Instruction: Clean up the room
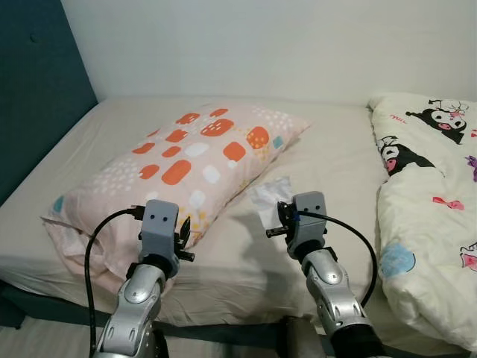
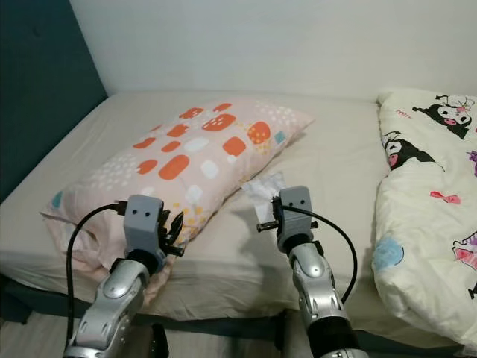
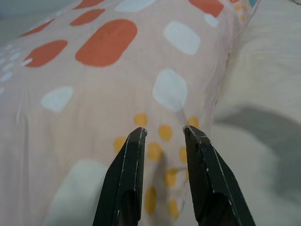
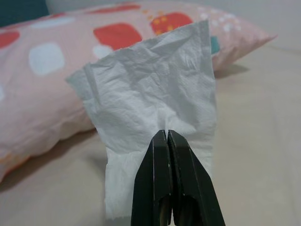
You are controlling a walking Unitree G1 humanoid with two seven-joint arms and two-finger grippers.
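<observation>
Pinched at its lower middle by the right end effector [image 4: 168, 141], the tissue [image 4: 150, 89] looks featherlight, limp and easily torn, while the left end effector [image 3: 164, 134] hangs narrowly parted over the pillow [image 1: 186, 160].

Light: soft, even, indoor; no glare.
Shadows: faint grey patches on the bed [image 1: 313, 156] beside the pillow [image 1: 186, 160], centre frame.
Focus: head views sharp; wrist-view backgrounds slightly soft.

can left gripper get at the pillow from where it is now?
Probably yes. The left gripper hovers right over the pillow near its front edge, fingers open and pointed at the fabric, with nothing between them. The right gripper is off to the side, shut on a tissue.
</observation>
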